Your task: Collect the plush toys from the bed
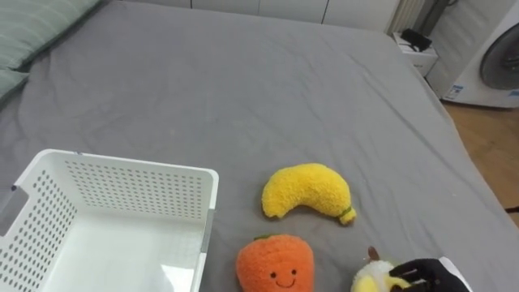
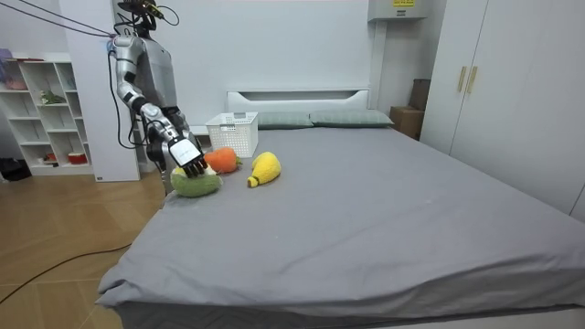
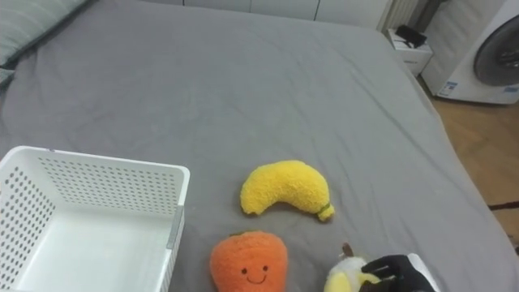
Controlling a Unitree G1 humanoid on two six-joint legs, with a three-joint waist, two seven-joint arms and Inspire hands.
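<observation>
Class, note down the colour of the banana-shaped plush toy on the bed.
The banana toy is yellow with a small green tip; clearest in the left eye view.

Far bed (image 1: 284,89) open; basket (image 1: 146,191) wall just L of orange plush (image 1: 276,266), narrow gap btwn.

eye views: head, downward, close over bed (image 1: 243,81) | room view: distant, across whole bed | shared: bed
</observation>
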